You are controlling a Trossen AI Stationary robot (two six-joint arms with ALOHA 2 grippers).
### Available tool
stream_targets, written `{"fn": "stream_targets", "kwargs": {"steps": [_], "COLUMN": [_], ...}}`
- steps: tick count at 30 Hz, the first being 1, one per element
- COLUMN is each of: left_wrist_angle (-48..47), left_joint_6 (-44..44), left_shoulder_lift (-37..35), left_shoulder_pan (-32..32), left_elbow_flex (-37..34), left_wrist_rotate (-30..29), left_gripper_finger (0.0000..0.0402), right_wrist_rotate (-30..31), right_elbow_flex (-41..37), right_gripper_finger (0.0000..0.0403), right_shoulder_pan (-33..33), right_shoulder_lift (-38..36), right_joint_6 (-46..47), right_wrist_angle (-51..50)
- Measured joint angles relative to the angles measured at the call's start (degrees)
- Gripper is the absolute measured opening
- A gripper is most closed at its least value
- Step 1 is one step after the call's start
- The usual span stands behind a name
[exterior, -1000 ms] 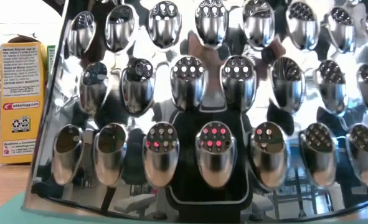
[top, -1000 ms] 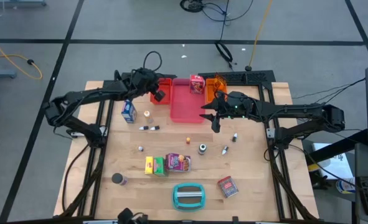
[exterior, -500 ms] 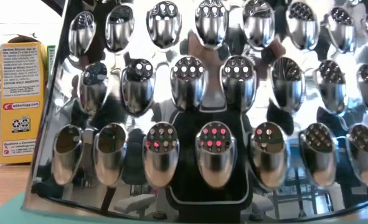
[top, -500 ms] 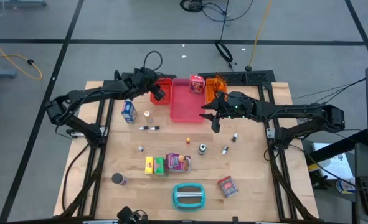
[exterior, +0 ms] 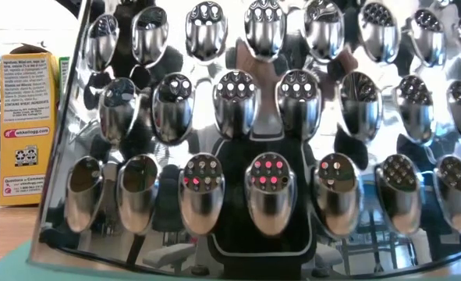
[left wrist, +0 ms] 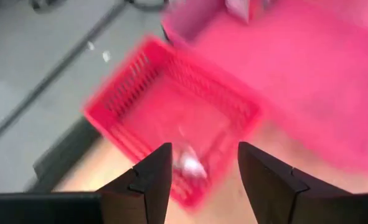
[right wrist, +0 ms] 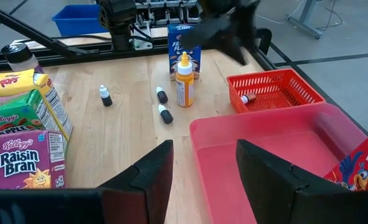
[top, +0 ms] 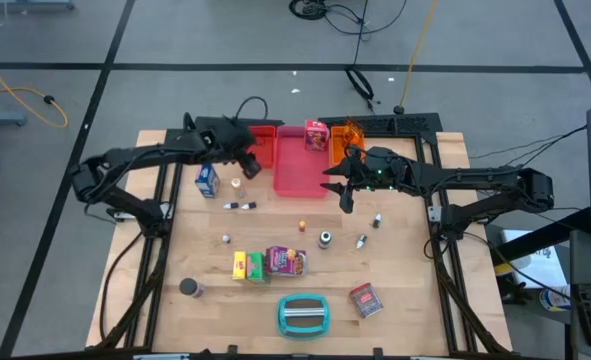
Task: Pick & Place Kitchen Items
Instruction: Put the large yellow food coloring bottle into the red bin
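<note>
My left gripper [top: 247, 163] [left wrist: 202, 149] is open, hovering at the near edge of the red basket [top: 264, 140] [left wrist: 171, 118], in which a small pale bottle [left wrist: 190, 165] [right wrist: 247, 98] lies. My right gripper [top: 341, 195] [right wrist: 202, 146] is open too, at the pink tray's [top: 300, 170] near right corner. A red-white box [top: 316, 134] stands at the tray's far end. On the table stand a blue-white box [top: 207, 178], an orange-capped bottle [top: 237, 186] [right wrist: 184, 84], tiny dark bottles [top: 240, 205], and yellow [top: 240, 265], green [top: 256, 265] and purple [top: 287, 260] packs.
An orange basket [top: 347, 135] sits right of the pink tray. The teal-and-grey grater [top: 304, 313] lies at the near edge and fills the low view [exterior: 253, 156]. A dark can [top: 188, 288], another red-white box [top: 366, 299] and small shakers [top: 326, 238] are scattered mid-table.
My left gripper has drawn back a little from over the red basket, toward the table's near-left. The right arm has kept still.
</note>
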Motion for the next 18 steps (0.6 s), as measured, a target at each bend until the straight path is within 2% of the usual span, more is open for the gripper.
{"fn": "stream_targets", "kwargs": {"steps": [5, 11, 18], "left_wrist_angle": [-4.7, -7.8, -15.2], "left_joint_6": [-1.5, -3.4, -5.7], "left_shoulder_lift": [-2.6, -6.0, -8.4], "left_shoulder_pan": [-1.9, -4.5, -8.3], "left_elbow_flex": [0.0, 0.0, 0.0], "left_wrist_rotate": [0.2, 6.4, 5.4], "left_gripper_finger": [0.0184, 0.0184, 0.0184], "right_wrist_rotate": [0.0, 0.0, 0.0], "right_elbow_flex": [0.0, 0.0, 0.0], "right_gripper_finger": [0.0169, 0.0169, 0.0169], "right_shoulder_pan": [0.0, 0.0, 0.0], "right_shoulder_lift": [0.0, 0.0, 0.0], "right_joint_6": [0.0, 0.0, 0.0], "right_wrist_angle": [0.0, 0.0, 0.0]}}
